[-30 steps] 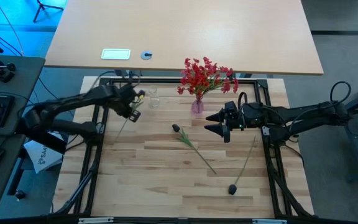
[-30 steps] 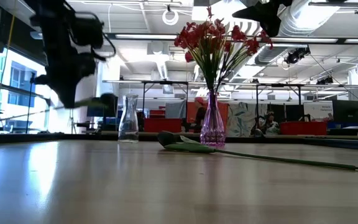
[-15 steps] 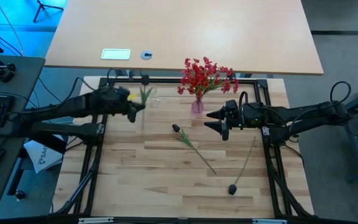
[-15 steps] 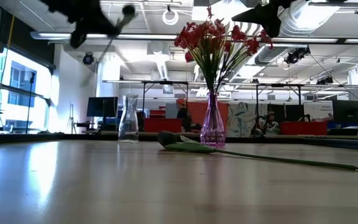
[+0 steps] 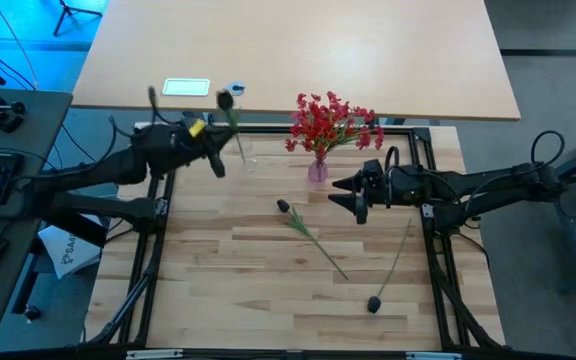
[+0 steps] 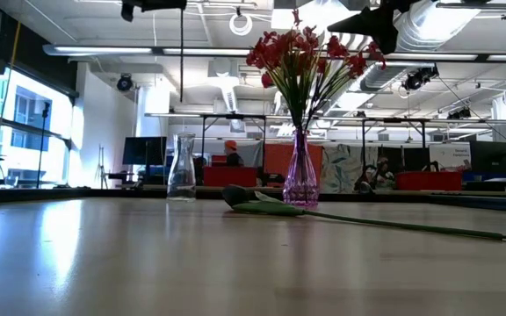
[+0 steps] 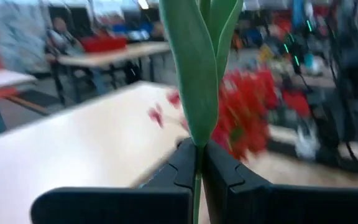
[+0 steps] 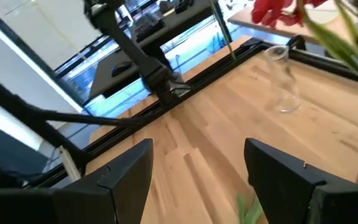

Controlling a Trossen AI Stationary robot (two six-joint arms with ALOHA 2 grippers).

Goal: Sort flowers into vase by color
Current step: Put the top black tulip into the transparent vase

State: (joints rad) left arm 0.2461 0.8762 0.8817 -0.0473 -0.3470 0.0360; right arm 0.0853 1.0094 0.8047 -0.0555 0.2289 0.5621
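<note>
My left gripper [image 5: 220, 160] is shut on a dark-budded flower, high over the table's far left part; its bud [image 5: 225, 99] is on top and its leaves [image 7: 194, 68] rise above the fingers. The bare stem [image 6: 181, 61] hangs straight down over the clear glass vase [image 6: 181, 167]. My right gripper [image 5: 340, 195] hovers open, right of the purple vase [image 5: 317, 170] that holds the red sprays [image 5: 330, 122]. Two more dark-budded flowers [image 5: 284, 207] [image 5: 374, 304] lie flat on the table. My left gripper pinches the flower's thin green stem just below the leaves [image 7: 197, 163] between its two fingers. The fingers reach in about level from the table's left, across the stem. The flower is upright and lifted clear, with its lower stem hanging free below the fingers.
The clear vase [image 5: 248, 158] stands just left of the purple one near the far edge. A black frame [image 5: 158, 230] borders the wooden table on its left, far and right sides. The long stem of one lying flower [image 6: 393, 225] stretches across the table's middle.
My left gripper has risen and moved toward the far edge, over the clear vase, turning as it went. The flower, slanting down toward the table a second ago, has swung upright with the bud on top.
</note>
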